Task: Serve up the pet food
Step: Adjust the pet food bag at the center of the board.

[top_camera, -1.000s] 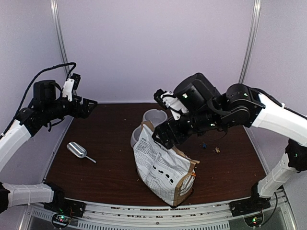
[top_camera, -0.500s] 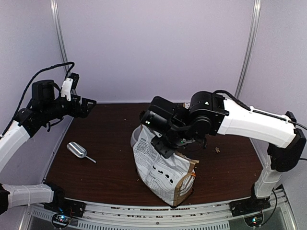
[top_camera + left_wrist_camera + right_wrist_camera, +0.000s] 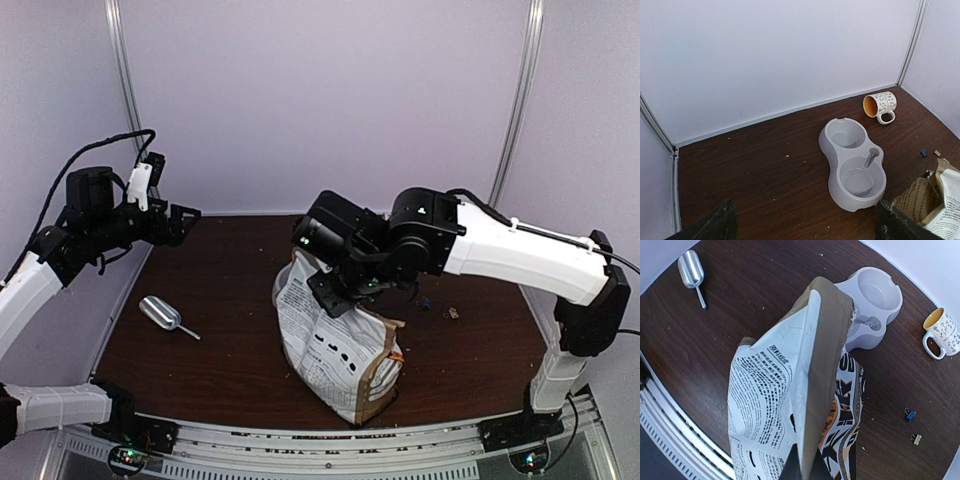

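The bag's (image 3: pixel 335 345) top edge was pinched by the closed right gripper (image 3: pixel 802 460). The left gripper (image 3: pixel 190 220) was held wide open, empty. No kibble was seen (presumably inside the bag). The bowl (image 3: pixel 826 150) lay unfilled and the scoop (image 3: pixel 160 313) unused.

Fine black print covers the paper bag (image 3: pixel 760 390), too small to read.

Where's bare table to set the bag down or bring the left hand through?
Bare: the wide strip between scoop and bag, and the far-left corner left of the bowl. Crowded: behind and right of the bag, with bowl, mug and clips.
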Robot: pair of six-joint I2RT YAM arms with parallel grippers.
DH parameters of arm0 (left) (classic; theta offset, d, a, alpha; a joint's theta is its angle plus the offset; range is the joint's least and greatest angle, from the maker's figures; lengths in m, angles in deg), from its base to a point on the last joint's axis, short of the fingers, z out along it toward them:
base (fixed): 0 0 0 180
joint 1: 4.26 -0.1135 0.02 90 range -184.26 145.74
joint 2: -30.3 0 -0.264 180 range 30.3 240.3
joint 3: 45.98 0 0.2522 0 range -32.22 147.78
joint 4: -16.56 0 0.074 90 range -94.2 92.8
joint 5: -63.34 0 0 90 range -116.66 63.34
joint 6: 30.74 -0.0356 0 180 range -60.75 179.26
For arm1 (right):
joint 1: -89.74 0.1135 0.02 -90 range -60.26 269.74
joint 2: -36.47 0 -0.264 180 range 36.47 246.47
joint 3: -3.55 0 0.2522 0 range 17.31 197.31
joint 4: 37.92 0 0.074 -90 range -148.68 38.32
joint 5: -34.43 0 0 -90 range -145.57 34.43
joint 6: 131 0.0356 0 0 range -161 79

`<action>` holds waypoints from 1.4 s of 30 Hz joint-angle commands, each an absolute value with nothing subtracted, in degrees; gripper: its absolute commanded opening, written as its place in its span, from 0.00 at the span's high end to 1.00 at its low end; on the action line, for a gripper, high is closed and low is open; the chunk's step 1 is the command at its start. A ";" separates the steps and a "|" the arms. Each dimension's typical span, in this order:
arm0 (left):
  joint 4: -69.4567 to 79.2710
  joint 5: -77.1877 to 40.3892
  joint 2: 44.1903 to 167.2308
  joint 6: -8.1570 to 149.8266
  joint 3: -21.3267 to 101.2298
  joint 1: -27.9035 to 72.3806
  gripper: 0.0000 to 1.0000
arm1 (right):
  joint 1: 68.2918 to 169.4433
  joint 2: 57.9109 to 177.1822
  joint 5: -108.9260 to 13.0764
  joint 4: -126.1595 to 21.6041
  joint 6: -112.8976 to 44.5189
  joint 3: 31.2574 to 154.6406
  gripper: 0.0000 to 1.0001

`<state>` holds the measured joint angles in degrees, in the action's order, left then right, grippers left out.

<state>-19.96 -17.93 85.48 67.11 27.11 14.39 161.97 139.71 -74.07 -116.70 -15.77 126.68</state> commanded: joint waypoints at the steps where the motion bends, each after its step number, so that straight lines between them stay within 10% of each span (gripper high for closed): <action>1: -19.02 -18.57 85.24 67.43 27.53 14.55 0.02 | 158.05 138.81 -86.60 -98.60 -12.50 128.70 1.00; 12: -19.08 -18.64 85.93 67.44 27.41 14.54 0.02 | 154.42 139.82 -82.49 -90.35 -10.95 126.47 0.97; 18: -19.08 -18.83 86.04 67.43 27.44 14.54 0.02 | 154.25 133.18 -77.39 -84.50 -15.88 119.95 0.37; 27: -19.06 -19.62 86.28 67.35 27.24 14.50 0.02 | 150.85 112.99 -62.18 -73.12 -15.89 100.39 0.07; 42: -18.99 -19.24 86.73 67.70 27.22 14.54 0.02 | 150.93 95.86 -45.37 -53.74 8.96 68.25 0.00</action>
<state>-20.00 -19.07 86.66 67.18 27.11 14.39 148.96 95.77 -51.27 -62.82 -0.45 72.27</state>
